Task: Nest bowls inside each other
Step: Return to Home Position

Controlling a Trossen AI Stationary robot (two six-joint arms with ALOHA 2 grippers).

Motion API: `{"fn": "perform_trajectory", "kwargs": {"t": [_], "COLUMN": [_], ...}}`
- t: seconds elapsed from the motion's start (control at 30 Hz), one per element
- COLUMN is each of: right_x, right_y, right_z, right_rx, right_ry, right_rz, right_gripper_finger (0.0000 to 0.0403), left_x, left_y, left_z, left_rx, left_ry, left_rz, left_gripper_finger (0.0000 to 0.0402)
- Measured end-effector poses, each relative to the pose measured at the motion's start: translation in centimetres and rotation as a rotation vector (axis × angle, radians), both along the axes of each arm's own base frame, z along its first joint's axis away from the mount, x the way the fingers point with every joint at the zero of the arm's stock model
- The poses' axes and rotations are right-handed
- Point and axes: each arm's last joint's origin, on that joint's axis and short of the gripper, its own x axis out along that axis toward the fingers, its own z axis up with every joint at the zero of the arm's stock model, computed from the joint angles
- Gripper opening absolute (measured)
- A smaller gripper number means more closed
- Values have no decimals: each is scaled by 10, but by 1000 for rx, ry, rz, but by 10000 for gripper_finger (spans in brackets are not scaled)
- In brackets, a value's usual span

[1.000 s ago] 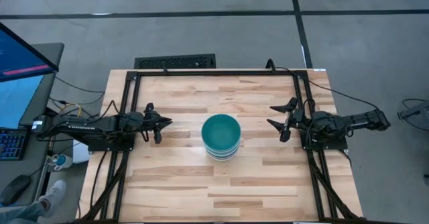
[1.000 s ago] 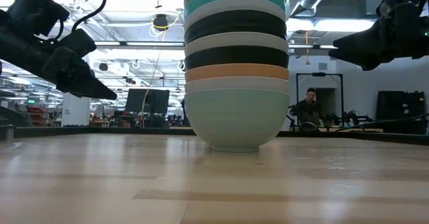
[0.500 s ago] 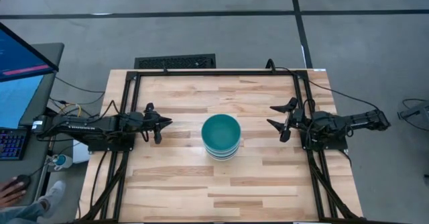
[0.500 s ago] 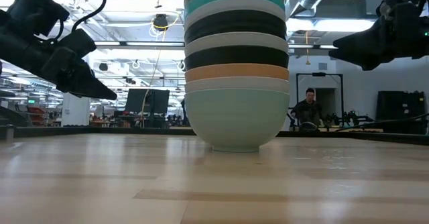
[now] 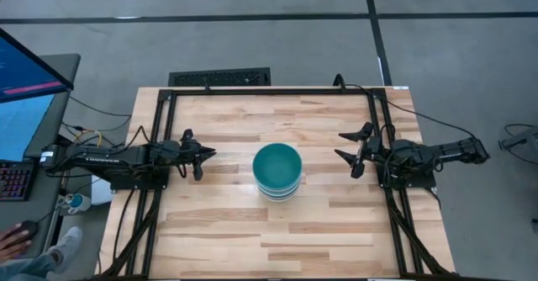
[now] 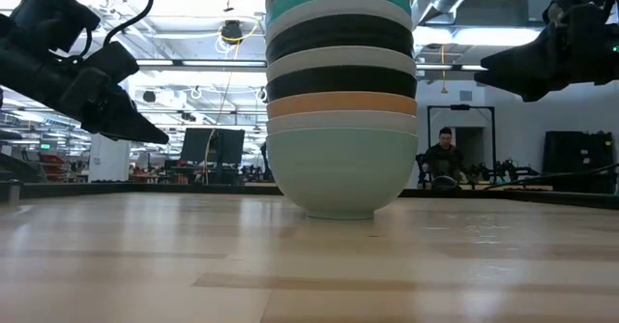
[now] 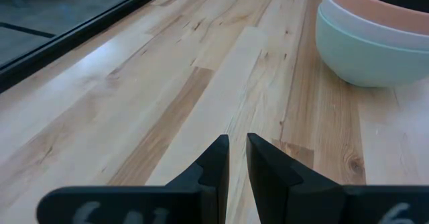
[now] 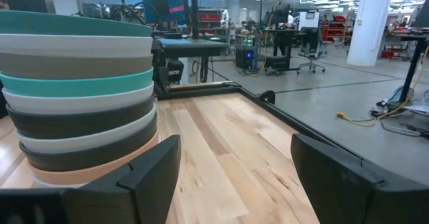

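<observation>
Table [image 5: 336,230], bare wood in front. Bowls [image 5: 276,172]: one nested upright stack at mid-table, teal uppermost. Left gripper [image 5: 208,154]: fingers nearly touching, empty. Right gripper [image 5: 340,145]: fingers spread wide, empty. The stack stands between them, clear of both and about equally near each. Person [image 6: 444,155]: far behind.

Tall bowl stack [image 5: 276,171] at table [image 5: 218,230] centre

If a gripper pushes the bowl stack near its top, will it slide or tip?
It likely tips: the stack is tall on one narrow foot. Its smooth nested bowls may shift against each other.
</observation>
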Motion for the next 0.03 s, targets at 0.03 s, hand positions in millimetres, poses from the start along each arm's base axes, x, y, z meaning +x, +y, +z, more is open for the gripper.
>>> {"fn": "perform_trajectory", "kwargs": {"t": [0.03], "right_x": [0], "right_y": [0], "right_z": [0], "right_rx": [0], "right_ry": [0], "right_rz": [0], "right_gripper_finger": [306], "left_x": [0], "left_y": [0], "left_z": [0], "left_rx": [0], "left_ry": [0], "left_rz": [0], "left_gripper_finger": [43]}}
